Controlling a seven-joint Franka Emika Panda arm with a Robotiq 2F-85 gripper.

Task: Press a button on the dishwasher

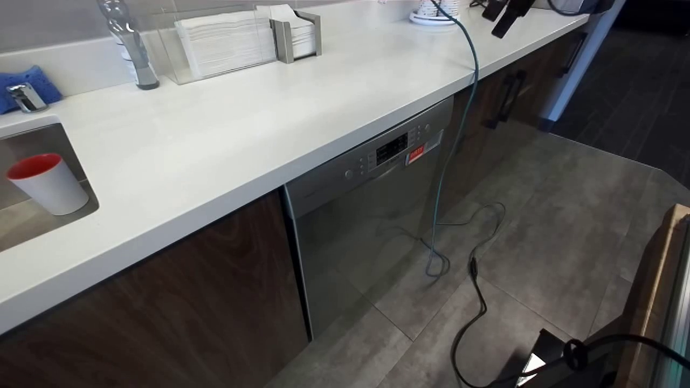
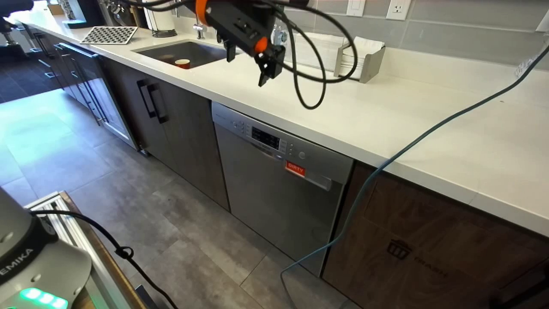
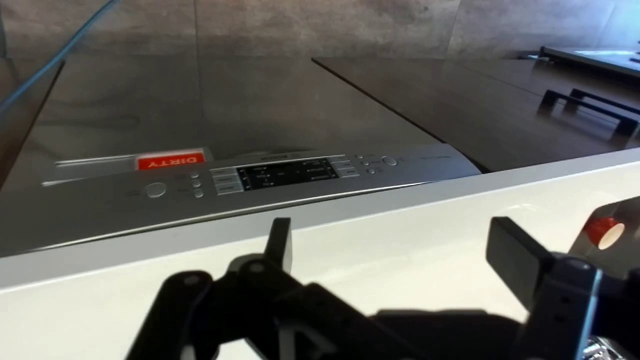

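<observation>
Where tiny, dishwasher (image 3: 225,131) lettering (image 3: 285,173) illegible.

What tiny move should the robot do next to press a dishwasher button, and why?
Probably close the end effector: its fingers stand wide apart, holding nothing, while the buttons on the dishwasher look small, some close together. One narrow tip might poke just one more easily than two spread fingers.
</observation>
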